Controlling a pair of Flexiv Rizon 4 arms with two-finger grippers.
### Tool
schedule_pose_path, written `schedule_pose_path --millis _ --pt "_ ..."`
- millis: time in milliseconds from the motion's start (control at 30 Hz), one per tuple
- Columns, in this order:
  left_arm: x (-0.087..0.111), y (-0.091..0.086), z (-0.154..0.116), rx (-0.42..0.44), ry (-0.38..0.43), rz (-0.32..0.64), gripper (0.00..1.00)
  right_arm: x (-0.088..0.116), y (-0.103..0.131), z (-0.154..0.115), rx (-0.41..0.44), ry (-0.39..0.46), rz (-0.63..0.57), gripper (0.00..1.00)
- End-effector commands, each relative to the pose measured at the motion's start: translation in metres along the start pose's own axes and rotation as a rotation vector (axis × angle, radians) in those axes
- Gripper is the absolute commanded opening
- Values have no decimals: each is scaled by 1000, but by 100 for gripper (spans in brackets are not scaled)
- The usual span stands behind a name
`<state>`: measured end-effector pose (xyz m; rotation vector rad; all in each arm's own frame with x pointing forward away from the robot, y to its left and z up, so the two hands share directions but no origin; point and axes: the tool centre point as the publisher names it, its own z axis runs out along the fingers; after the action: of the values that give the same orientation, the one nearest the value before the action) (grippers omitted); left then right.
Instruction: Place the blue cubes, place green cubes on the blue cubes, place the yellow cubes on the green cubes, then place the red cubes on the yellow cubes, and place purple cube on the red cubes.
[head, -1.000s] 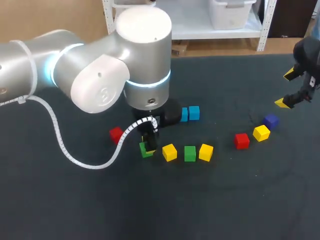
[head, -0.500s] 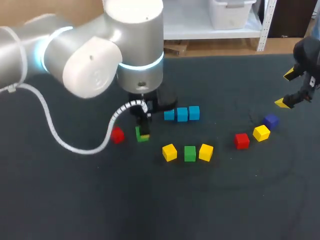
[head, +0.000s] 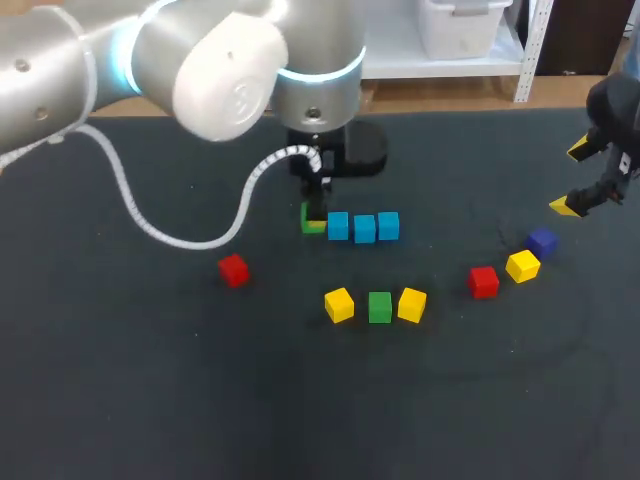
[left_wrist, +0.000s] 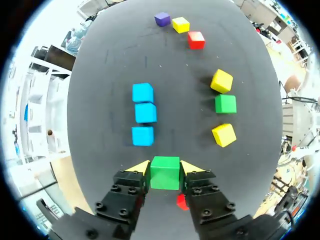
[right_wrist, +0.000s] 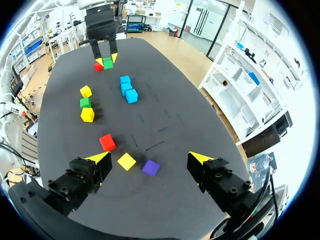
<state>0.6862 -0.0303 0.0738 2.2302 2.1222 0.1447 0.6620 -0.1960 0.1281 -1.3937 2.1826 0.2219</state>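
My left gripper (head: 314, 215) (left_wrist: 165, 169) is shut on a green cube (head: 313, 223) (left_wrist: 165, 173), held just off the left end of a row of three blue cubes (head: 364, 228) (left_wrist: 145, 113). Nearer the front stand a yellow cube (head: 339, 304), a second green cube (head: 379, 306) and another yellow cube (head: 411, 304) in a line. One red cube (head: 233, 270) sits alone at the left. Right of the middle are a red cube (head: 484, 282), a yellow cube (head: 522, 266) and a purple cube (head: 542, 241) (right_wrist: 150, 167). Above them at the right edge my right gripper (head: 572, 178) (right_wrist: 150, 158) hangs open and holds nothing.
The dark table (head: 150, 400) has bare room at the front and far left. My left arm's white cable (head: 130, 205) loops over the left half of the table.
My left arm has carried the green cube away from the front row, back and to the right, up to the left end of the blue row. The right arm has not moved.
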Motion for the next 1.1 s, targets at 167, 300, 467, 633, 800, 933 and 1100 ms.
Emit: schedule_pose_path --millis 167,300,467,633,800,933,1100 --pt "-26 18 12 45 44 56 0 0 -1 1 -3 -1 0 100" --pt "-33 23 15 50 35 50 0 0 -1 1 -3 -1 0 100" --pt "-39 32 20 59 30 25 0 0 -1 1 -3 -1 0 100" --pt "-42 42 30 58 39 -26 0 0 -1 1 -3 -1 0 100" --pt "-43 51 40 66 40 -72 0 0 -1 1 -3 -1 0 100" --pt "-45 53 41 70 37 -72 0 0 -1 1 -3 -1 0 100" --pt "-45 55 45 62 45 -70 0 0 -1 1 -3 -1 0 100"
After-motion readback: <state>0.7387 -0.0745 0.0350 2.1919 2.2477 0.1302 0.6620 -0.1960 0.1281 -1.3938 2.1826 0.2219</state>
